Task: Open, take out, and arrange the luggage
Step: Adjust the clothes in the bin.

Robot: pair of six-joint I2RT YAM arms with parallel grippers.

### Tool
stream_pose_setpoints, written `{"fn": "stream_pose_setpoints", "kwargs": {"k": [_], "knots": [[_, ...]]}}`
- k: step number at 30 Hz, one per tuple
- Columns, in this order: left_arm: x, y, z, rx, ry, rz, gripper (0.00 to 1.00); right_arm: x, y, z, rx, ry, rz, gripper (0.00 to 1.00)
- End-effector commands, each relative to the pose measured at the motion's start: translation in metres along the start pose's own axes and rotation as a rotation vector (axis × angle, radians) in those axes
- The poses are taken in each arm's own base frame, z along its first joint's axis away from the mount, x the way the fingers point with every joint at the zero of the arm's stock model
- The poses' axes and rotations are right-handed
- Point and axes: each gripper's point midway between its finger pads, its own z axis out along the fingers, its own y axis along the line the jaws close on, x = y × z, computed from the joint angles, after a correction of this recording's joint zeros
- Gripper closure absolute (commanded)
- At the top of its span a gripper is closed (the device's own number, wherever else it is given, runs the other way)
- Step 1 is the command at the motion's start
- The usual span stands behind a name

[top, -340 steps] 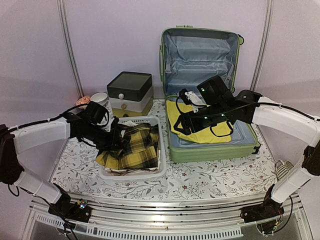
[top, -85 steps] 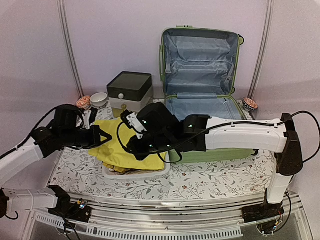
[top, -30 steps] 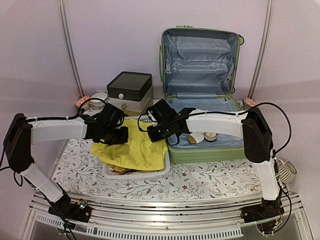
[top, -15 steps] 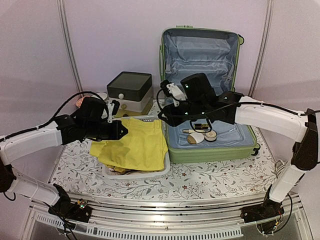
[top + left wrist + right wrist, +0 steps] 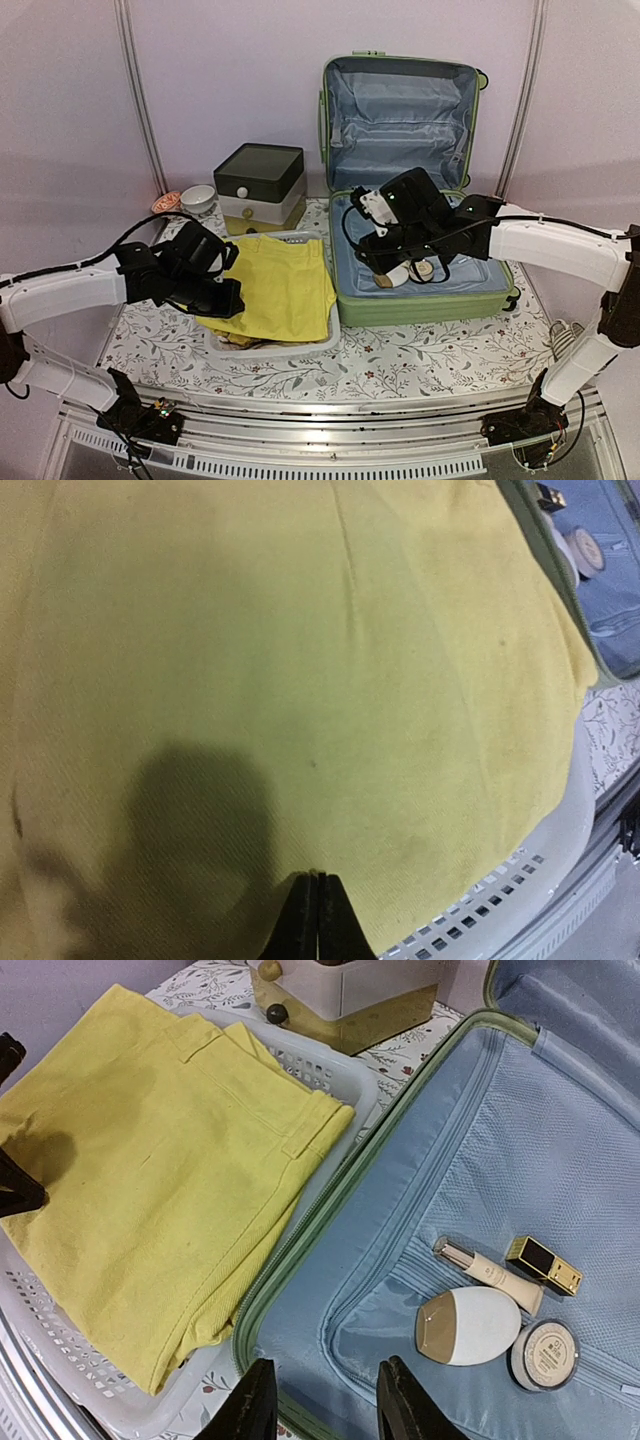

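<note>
The large light-green hard-shell suitcase [image 5: 420, 308] is lying open on the flowered worktop [image 5: 420, 362], its lid [image 5: 400, 110] standing upright. The right hand [image 5: 322, 1400] is hovering over its lower half, fingers parted and empty. The left hand [image 5: 317, 920] is hanging closed over the yellow cloth garment [image 5: 282, 285] in the white mesh basket [image 5: 290, 349].

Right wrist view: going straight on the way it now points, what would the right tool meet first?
Probably the luggage: the right tool, open and empty, aims at the pale blue lining just inside the green rim. Depth is unclear; the rim may come first.
</note>
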Motion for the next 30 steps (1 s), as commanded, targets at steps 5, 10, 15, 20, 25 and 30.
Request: {"fn": "stream_pose_setpoints", "kwargs": {"k": [5,10,15,20,25,30], "knots": [[0.02,0.03,0.023,-0.191,0.11,-0.028,0.98,0.006,-0.025,-0.005,0.094,-0.01,0.018,0.65],[0.038,0.036,0.062,-0.213,0.182,-0.037,1.0,0.015,-0.028,-0.002,0.074,0.015,0.041,0.65],[0.014,0.009,0.05,-0.192,0.113,-0.024,1.0,0.033,-0.028,-0.009,0.053,0.049,0.042,0.65],[-0.022,-0.009,0.009,-0.149,-0.01,-0.035,0.96,0.059,-0.036,-0.015,0.044,0.095,0.035,0.64],[-0.041,0.008,-0.015,-0.225,-0.072,-0.061,0.92,0.064,-0.046,-0.019,0.046,0.099,0.055,0.64],[-0.056,0.034,-0.012,-0.273,-0.087,-0.088,0.91,0.061,-0.045,-0.016,0.03,0.094,0.064,0.64]]}}
